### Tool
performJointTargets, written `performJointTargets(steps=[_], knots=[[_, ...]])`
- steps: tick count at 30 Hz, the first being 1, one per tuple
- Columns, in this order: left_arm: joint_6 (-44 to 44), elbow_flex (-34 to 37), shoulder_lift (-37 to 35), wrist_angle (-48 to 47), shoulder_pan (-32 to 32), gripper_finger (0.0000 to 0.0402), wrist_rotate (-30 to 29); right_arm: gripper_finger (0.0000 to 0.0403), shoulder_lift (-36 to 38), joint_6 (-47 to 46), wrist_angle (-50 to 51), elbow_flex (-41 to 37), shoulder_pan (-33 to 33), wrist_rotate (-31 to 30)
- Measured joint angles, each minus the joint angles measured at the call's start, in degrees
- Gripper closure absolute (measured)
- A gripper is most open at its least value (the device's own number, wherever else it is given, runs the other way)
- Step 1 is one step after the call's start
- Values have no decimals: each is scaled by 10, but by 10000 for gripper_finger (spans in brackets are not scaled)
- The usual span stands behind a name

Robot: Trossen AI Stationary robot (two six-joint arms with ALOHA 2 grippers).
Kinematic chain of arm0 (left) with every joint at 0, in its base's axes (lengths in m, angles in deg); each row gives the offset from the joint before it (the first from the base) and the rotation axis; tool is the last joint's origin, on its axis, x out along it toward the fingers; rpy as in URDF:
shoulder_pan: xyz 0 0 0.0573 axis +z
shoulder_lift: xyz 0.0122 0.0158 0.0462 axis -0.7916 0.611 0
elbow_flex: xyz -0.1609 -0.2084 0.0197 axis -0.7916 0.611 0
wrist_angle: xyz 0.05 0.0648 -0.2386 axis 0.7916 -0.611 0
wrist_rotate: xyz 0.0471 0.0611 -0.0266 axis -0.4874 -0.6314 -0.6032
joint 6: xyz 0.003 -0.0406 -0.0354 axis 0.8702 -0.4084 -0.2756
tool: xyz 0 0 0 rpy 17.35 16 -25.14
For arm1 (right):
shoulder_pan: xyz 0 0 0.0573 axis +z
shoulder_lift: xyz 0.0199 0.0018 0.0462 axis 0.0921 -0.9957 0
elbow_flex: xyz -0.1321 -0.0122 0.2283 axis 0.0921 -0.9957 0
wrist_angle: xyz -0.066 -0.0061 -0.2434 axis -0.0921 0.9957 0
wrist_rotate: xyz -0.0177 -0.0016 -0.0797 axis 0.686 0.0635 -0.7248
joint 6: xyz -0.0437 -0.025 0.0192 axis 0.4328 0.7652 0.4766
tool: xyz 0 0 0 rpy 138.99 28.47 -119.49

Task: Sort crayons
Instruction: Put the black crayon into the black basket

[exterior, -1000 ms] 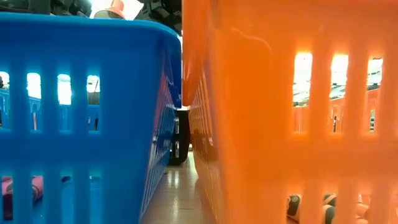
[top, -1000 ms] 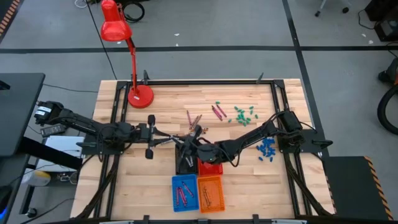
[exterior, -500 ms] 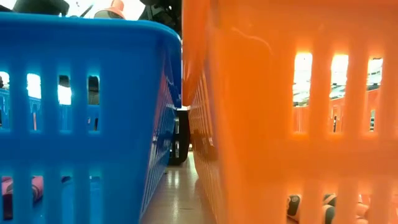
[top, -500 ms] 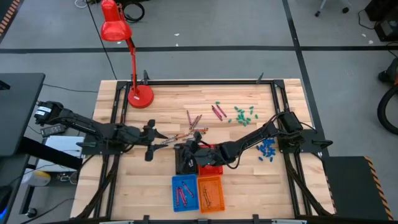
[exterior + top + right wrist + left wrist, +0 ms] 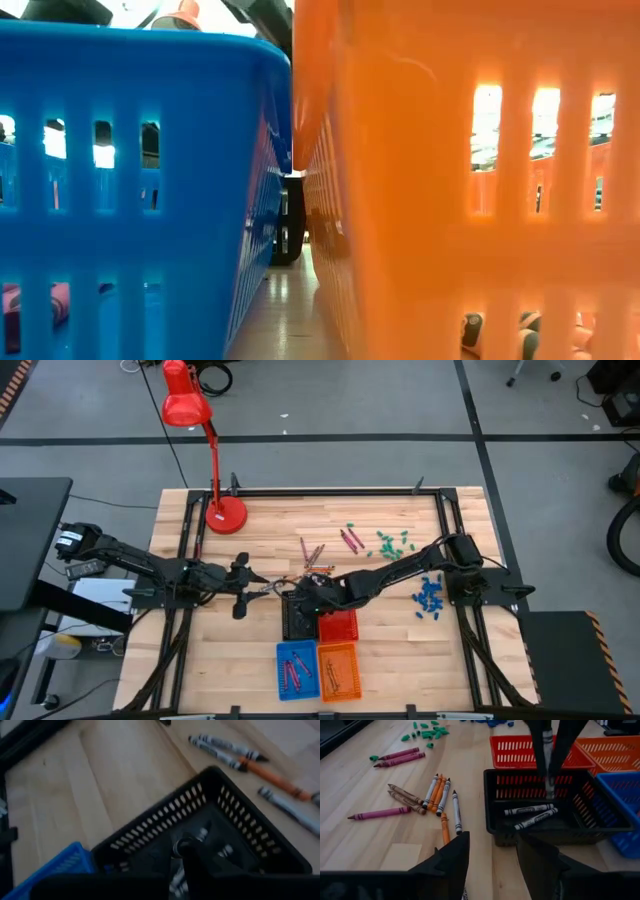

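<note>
Crayon in hand: your right gripper (image 5: 549, 782) pinches a grey crayon (image 5: 548, 750) upright over the black basket (image 5: 615, 822).
Sorted: two greys lie inside; blue basket (image 5: 291, 668) holds some.
Left: loose crayons (image 5: 437, 795) on the table (image 5: 360, 770).
Left gripper (image 5: 490, 852): parted, empty, near the black basket.

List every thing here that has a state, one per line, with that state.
Right gripper: over the black basket, shut on a grey crayon held upright.
Left gripper: open, empty, near the loose crayons.
Black basket: holds two grey crayons lying flat.
Red basket: looks empty.
Blue basket: holds purple crayons.
Orange basket: holds crayons.
Red lamp: upright on the table's far corner.
</note>
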Motion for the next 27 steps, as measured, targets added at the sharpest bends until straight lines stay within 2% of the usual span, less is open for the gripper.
performJointTargets(steps=[4, 12, 20, 27], knots=[[0, 0, 0, -9, 0, 230, -5, 360, 0, -13, 67, 26, -8, 53], [-3, 0, 0, -16, 0, 230, -5, 360, 0, -22, 100, 27, -20, 112], [-3, 0, 0, -16, 0, 230, -12, 360, 0, -24, 94, 27, -18, 141], [-3, 0, 0, -16, 0, 230, -14, 360, 0, -40, 91, 34, -4, 127]])
